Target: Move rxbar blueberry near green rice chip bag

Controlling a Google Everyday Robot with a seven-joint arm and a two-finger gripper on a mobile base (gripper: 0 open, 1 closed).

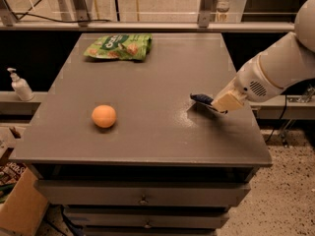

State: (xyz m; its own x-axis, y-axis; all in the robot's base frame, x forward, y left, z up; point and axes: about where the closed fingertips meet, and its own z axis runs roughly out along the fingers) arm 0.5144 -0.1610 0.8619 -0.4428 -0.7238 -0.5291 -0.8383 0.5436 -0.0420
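Observation:
The rxbar blueberry (201,99), a dark navy bar, is at the right side of the grey table (162,73), seen almost edge-on and raised slightly above its shadow. My gripper (217,103), with tan fingers on a white arm reaching in from the right, is shut on the bar's right end. The green rice chip bag (118,46) lies flat at the table's far left, well apart from the bar and gripper.
An orange ball-like fruit (104,116) sits at the table's front left. A white pump bottle (20,86) stands on a ledge to the left. A cardboard box (19,210) is on the floor at lower left. Drawers (142,199) are below the tabletop.

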